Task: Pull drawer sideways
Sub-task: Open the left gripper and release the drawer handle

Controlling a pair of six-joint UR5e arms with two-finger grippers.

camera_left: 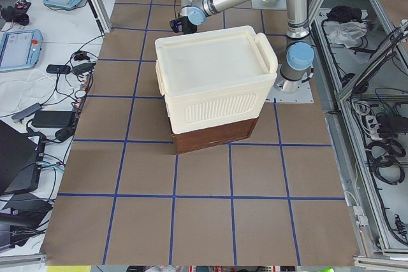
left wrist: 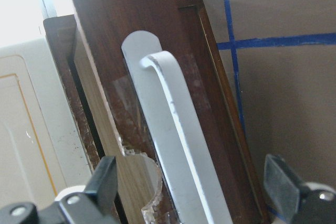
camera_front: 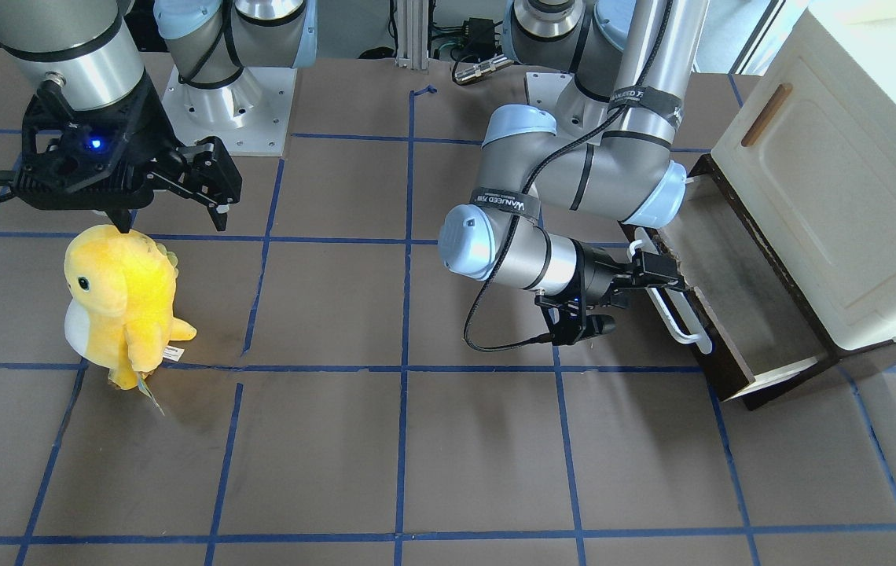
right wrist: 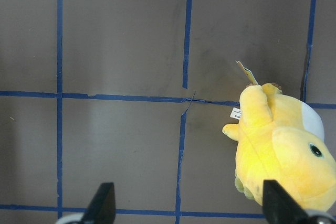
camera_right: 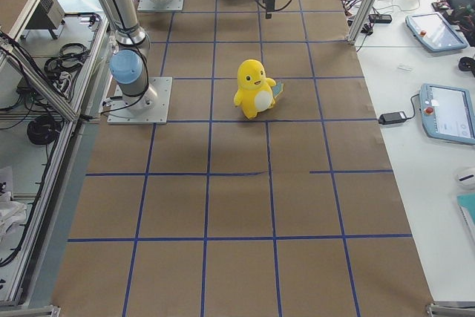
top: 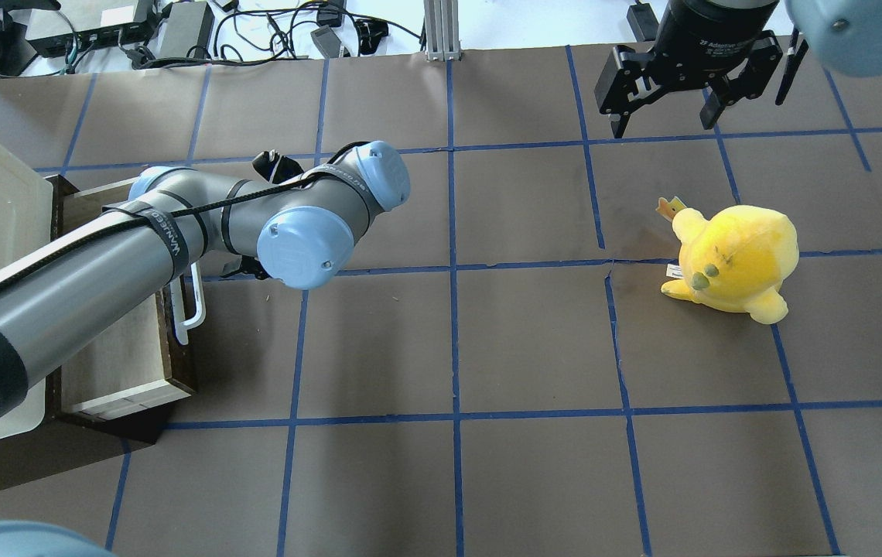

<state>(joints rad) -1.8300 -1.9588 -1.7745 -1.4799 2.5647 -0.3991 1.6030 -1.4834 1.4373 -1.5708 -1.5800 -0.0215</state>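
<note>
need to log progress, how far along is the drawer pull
Done: the drawer stands well out of the cream cabinet, pale inside showing. In hand: the left gripper is open, the white bar handle between its fingers, unclamped. Left: perhaps a further pull or just backing off; the drawer's full travel cannot be told. The right gripper hangs open by the plush toy.

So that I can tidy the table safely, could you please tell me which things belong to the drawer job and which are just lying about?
Job: cream cabinet; drawer, partly out; its white handle; left jaws, open astride it.
Lying about: yellow plush toy; right jaws, open near the toy.
</note>
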